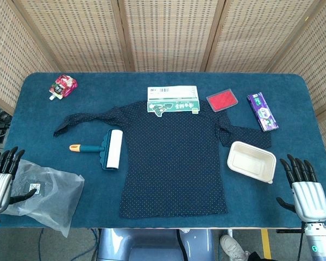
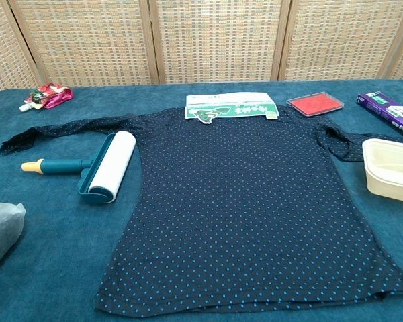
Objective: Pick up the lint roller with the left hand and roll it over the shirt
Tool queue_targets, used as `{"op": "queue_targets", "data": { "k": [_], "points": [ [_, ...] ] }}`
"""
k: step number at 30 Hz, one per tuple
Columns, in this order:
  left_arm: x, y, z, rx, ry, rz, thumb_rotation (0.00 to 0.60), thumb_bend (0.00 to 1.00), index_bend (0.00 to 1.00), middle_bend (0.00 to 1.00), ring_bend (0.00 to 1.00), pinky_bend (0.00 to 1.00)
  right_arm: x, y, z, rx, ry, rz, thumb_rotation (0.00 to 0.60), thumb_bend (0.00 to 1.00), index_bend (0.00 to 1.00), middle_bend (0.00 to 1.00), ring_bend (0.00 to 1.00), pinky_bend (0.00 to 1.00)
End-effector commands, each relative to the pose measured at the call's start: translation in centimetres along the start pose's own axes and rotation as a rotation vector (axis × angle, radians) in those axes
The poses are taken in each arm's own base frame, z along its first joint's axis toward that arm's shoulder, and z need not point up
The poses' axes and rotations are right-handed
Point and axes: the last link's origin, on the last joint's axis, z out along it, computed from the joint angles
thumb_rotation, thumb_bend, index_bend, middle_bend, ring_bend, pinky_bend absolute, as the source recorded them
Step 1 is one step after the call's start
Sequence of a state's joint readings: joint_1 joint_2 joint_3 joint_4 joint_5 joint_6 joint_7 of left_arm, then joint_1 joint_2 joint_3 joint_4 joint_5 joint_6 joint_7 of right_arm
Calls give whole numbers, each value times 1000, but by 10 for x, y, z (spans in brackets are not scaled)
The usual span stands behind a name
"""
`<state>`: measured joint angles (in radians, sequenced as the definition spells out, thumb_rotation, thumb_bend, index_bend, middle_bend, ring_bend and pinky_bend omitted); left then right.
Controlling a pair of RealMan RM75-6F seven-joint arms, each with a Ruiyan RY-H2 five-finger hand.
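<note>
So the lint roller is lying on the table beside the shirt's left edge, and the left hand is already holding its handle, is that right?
Not quite. The lint roller does lie beside the shirt, but the left hand is not holding its handle. The head view shows that hand at the table's near left corner, fingers spread and empty, next to a clear plastic bag, well apart from the roller.

A blue-covered surface (image 1: 168,223) carries a dotted shirt (image 1: 174,163) at centre, a lint roller (image 1: 106,148) at nine o'clock, a red pouch (image 1: 63,86) at ten, a green-white packet (image 1: 173,100) at twelve, a red tray (image 1: 223,100) and purple box (image 1: 262,111) toward two, a cream container (image 1: 251,161) at three, and a plastic bag (image 1: 46,191) at eight.
</note>
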<state>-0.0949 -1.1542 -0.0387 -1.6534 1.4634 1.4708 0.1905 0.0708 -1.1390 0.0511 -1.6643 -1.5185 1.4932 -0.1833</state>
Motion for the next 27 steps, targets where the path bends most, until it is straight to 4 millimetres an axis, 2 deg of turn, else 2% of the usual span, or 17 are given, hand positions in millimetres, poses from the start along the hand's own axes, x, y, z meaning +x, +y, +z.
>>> {"op": "queue_targets", "data": {
  "k": [1,27],
  "points": [
    [0,0,0,-1,0,0,600,95,0,0,0,0,0,0,0,-1,4,1,600,149,0,0,0,0],
    [-5,5,2,-11,-14,11,600,98,0,0,0,0,-1,0,0,-8,8,15,600,149,0,0,0,0]
  ]
}}
